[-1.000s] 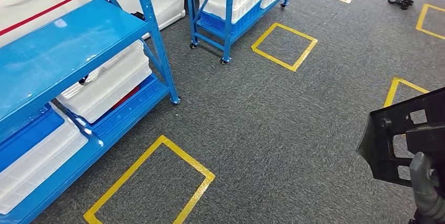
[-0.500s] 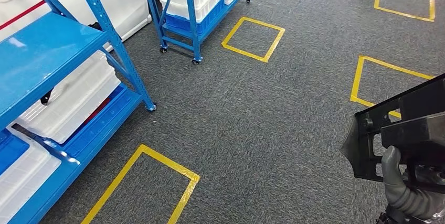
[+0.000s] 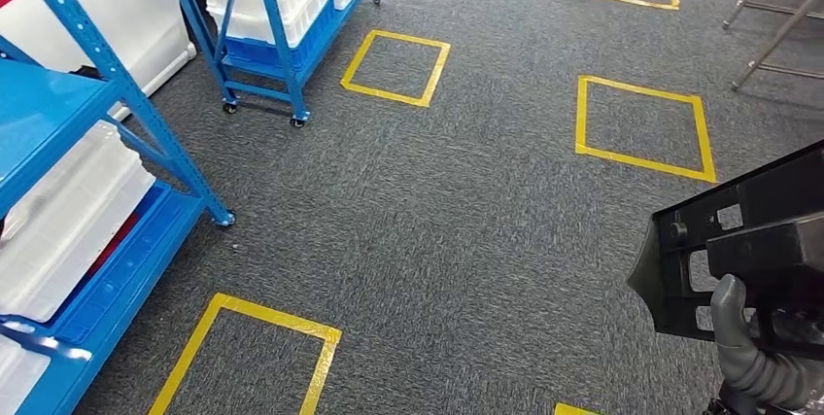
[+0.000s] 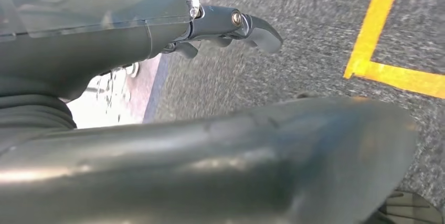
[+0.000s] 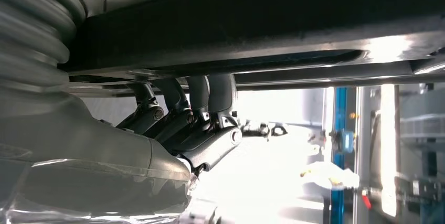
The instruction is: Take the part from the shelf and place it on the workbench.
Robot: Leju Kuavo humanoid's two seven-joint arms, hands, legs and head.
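Matt black plastic part [image 3: 748, 240]; glossy blue metal shelf [image 3: 58, 114]; rough grey carpet [image 3: 466, 211].

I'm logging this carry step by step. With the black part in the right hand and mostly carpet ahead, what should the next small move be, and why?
Probably keep turning away from the blue shelf while the right hand grips the black part: only the legs of a workbench are in view yet, past the grey carpet.
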